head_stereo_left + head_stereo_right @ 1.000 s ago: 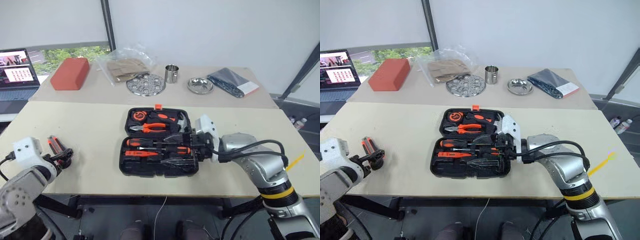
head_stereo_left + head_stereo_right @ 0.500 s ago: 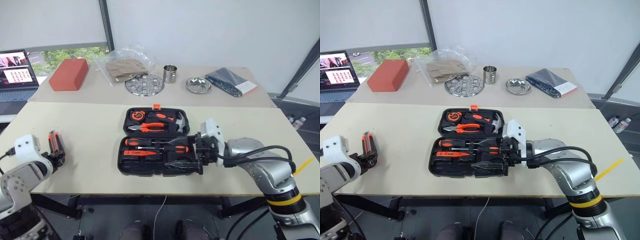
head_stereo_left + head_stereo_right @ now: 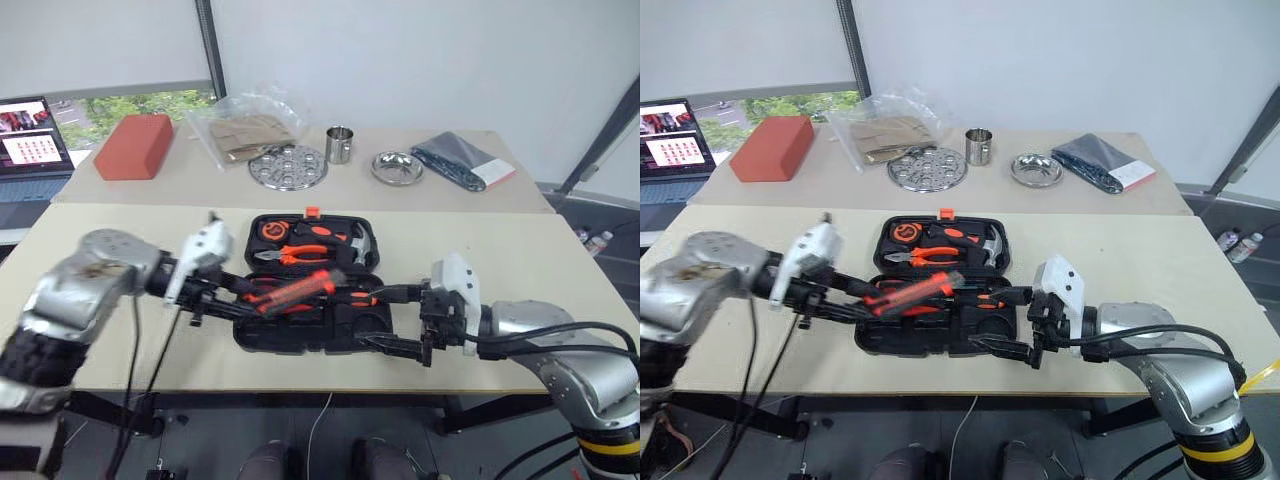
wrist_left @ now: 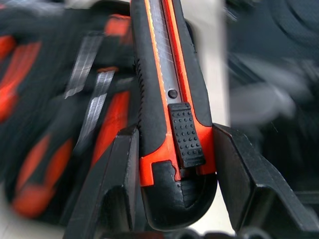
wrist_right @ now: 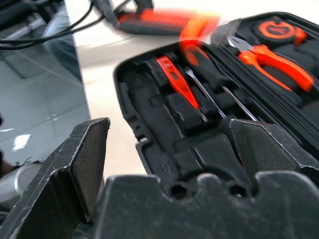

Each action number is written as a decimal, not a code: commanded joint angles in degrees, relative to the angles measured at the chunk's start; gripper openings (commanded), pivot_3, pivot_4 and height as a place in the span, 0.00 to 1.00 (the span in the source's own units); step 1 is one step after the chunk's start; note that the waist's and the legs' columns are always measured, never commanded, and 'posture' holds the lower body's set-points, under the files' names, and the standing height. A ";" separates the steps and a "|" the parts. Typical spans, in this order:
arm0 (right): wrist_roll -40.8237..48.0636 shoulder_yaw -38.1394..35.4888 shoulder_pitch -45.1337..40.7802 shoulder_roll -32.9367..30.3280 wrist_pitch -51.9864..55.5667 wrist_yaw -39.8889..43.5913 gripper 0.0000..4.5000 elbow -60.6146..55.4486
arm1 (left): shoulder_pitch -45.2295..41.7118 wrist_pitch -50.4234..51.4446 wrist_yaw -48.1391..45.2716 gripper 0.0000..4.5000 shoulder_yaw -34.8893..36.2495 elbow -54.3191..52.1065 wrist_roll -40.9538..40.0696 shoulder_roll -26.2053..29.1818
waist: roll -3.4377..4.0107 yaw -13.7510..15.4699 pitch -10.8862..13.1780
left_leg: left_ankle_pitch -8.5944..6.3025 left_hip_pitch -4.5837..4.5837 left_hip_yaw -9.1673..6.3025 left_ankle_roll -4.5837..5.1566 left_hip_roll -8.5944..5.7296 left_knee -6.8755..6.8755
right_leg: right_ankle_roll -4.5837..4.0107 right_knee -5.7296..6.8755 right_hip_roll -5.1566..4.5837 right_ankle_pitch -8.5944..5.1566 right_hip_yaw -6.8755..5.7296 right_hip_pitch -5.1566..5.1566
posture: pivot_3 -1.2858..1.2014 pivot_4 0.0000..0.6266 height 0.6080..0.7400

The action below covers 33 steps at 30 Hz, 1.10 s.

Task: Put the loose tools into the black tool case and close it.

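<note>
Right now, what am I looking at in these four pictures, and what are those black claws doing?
A two-armed humanoid robot is packing tools. The two wide pictures come from cameras in its head, looking down at a table; the two close-ups come from cameras on its wrists. The claws are its end effectors. The left end effector grips an orange-and-black utility knife above the open black tool case, seen close in the left wrist picture. The right end effector is open and empty, beside the case. Pliers and screwdrivers already sit inside.
</note>
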 commanded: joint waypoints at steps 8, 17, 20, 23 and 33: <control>2.91 -4.92 4.80 0.18 1.64 -7.46 1.00 -7.27 | -6.42 -12.34 -6.47 0.38 -9.12 14.05 9.46 -3.94 | -0.01 0.34 0.01 | -0.05 -0.14 -0.06 0.27 0.11 0.15 | 0.13 -0.02 0.02 -0.13 0.03 -0.05 | 0.52 0.24 0.95; 2.53 -4.63 4.96 0.20 0.84 -8.16 1.00 -6.56 | -5.72 -13.43 -6.47 0.80 -7.79 15.50 7.47 -6.25 | -0.01 0.54 0.01 | -0.28 -0.33 -0.11 0.66 0.18 0.63 | 0.21 -0.01 -0.05 -0.13 0.03 0.01 | 0.52 0.24 0.95; 2.48 -4.41 4.76 0.23 0.82 -8.04 1.00 -6.29 | -5.94 -12.77 -6.47 0.98 -7.16 14.87 6.93 -6.15 | -0.01 0.46 0.01 | -0.29 -0.36 -0.12 0.67 0.18 0.66 | 0.21 0.00 -0.04 -0.12 0.03 0.00 | 0.52 0.24 0.95; 2.51 -4.24 4.64 0.21 0.77 -7.73 1.00 -5.97 | -6.62 -12.42 -6.36 0.98 -4.57 14.58 6.16 -6.88 | -0.01 0.36 0.01 | -0.28 -0.35 -0.12 0.67 0.19 0.66 | 0.21 0.01 -0.02 -0.12 0.03 0.00 | 0.52 0.24 0.95; 1.77 -3.09 3.04 0.35 0.09 -6.96 1.00 -4.04 | -4.18 -12.91 -5.09 0.50 -3.24 13.21 7.37 -8.35 | -0.01 0.40 0.01 | -0.28 -0.34 -0.11 0.67 0.17 0.68 | 0.22 0.01 -0.02 -0.12 0.02 0.04 | 0.52 0.24 0.95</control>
